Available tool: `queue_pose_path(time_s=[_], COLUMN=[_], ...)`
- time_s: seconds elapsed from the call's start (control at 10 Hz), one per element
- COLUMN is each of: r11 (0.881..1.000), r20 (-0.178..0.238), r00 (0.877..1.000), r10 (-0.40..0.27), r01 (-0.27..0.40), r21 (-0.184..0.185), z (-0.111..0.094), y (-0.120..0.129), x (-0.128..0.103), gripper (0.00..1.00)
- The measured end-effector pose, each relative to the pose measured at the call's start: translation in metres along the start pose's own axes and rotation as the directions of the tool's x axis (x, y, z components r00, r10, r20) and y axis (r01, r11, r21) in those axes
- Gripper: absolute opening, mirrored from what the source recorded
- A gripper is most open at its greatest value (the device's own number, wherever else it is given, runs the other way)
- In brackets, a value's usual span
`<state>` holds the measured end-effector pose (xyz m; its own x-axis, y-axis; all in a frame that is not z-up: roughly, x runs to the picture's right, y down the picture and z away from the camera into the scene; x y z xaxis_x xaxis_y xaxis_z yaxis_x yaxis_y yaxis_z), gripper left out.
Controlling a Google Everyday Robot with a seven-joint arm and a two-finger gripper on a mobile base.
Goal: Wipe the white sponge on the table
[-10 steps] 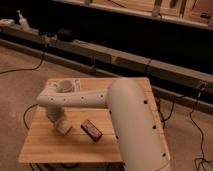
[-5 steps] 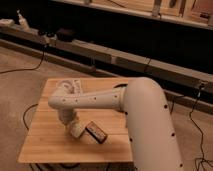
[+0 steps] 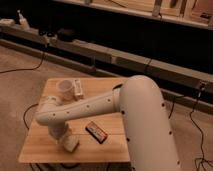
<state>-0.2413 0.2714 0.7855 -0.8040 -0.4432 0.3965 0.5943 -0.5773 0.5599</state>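
Camera view: my gripper (image 3: 62,134) sits low at the near left corner of the tabletop (image 3: 42,148), right over the white sponge (image 3: 70,145). Whether it clasps it I cannot tell. I'd press flat and stroke along the grain, clear of the dark packet (image 3: 96,131).

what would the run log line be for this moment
gripper: down at white sponge, near left corner of table | dark packet: right of sponge, apart | cup: far edge
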Motion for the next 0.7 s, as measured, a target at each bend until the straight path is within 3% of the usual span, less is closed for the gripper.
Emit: queue_pose_path(time_s=[0.3, 0.5, 0.7], r11=[0.996, 0.995, 0.998], r20=[-0.113, -0.159, -0.177], r00=[0.99, 0.983, 0.982], r10=[-0.085, -0.094, -0.064], r01=[0.083, 0.088, 0.062], r21=[-0.026, -0.04, -0.017], z=[-0.017, -0.022, -0.011], y=[-0.014, 0.005, 0.028], x=[0.063, 0.093, 0.1], gripper=[0.31, 0.31, 0.31])
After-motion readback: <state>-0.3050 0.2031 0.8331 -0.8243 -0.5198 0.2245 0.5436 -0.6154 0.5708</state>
